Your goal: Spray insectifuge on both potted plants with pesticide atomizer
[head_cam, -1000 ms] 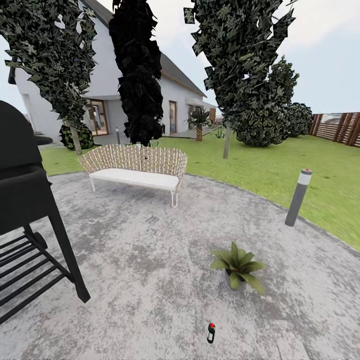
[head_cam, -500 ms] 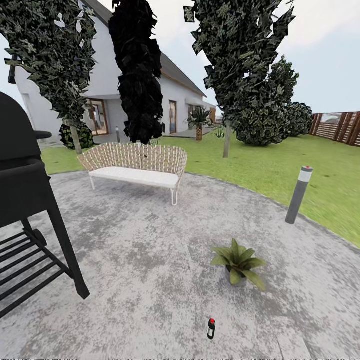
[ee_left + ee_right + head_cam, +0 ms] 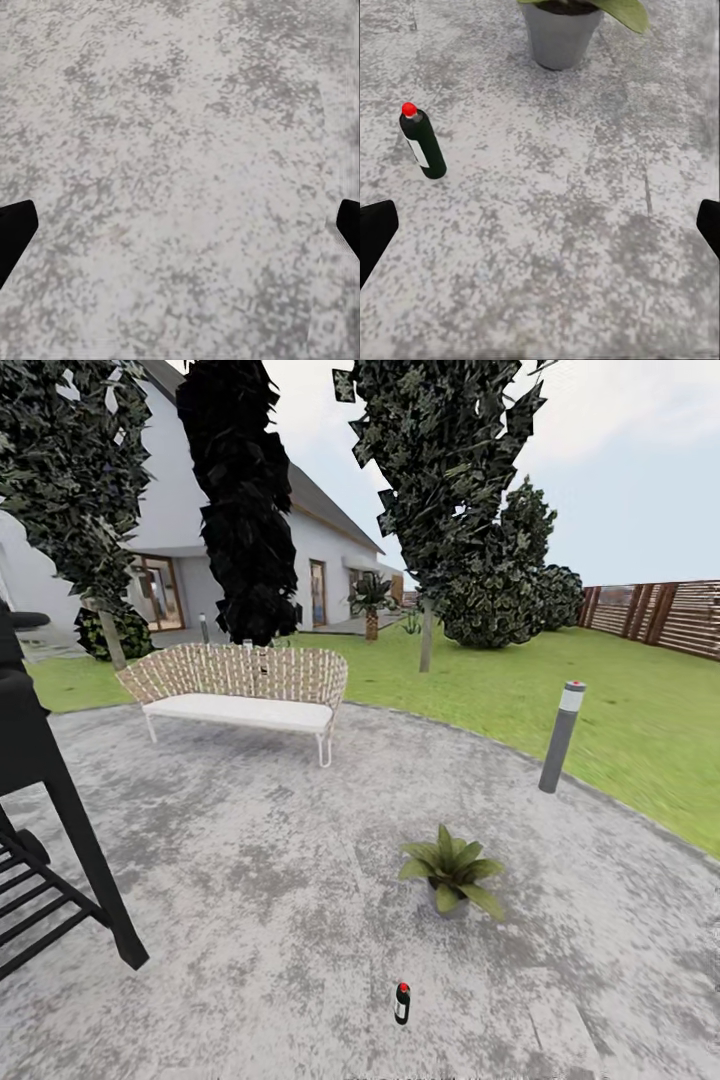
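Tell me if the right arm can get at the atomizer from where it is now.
Probably yes: the pesticide atomizer stands upright on bare patio, apart from the potted plant. The right gripper is open, nothing lying between.

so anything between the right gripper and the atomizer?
Nothing visible. In the right wrist view the pesticide atomizer stands upright on bare paved patio, apart from the potted plant, with open ground between it and the open right gripper.

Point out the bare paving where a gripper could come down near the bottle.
Bare paving surrounds the pesticide atomizer, widest toward the grill stand and wicker bench. Tightest is the strip between it and the potted plant.
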Tool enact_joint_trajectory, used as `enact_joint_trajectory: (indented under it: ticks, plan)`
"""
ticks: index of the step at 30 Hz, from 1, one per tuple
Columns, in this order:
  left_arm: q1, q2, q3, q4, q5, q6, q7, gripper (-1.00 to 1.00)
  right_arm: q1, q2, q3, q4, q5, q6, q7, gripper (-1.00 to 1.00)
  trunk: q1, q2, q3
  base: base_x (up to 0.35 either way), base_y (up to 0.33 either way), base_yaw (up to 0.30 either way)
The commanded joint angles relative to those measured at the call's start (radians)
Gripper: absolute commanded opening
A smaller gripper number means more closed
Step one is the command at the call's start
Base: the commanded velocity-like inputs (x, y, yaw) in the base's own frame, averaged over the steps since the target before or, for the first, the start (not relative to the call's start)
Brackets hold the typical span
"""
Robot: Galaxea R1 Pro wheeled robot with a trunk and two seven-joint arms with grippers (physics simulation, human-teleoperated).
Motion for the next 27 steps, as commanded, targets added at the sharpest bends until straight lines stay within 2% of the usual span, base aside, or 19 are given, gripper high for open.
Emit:
enact_joint_trajectory:
  ticks: [1,12,27]
  plan:
    - [0.000,0.000,0.001,0.000,0.001,-0.003,0.000,1.00,-0.001,0.000,0.000,0.001,0.001,-0.003,0.000,1.00,0.004,-0.008,-0.004,0.000,0.000,-0.262]
    - [0.000,0.000,0.001,0.000,0.001,-0.003,-0.001,1.00,-0.001,0.000,0.000,0.001,0.000,-0.003,0.000,1.00,0.046,-0.085,-0.040,0.000,0.000,-0.262]
    - [0.000,0.000,0.001,0.000,0.002,-0.003,-0.001,1.00,-0.001,0.000,0.003,0.001,0.001,-0.002,0.001,1.00,0.103,-0.190,-0.107,0.000,0.000,-0.154]
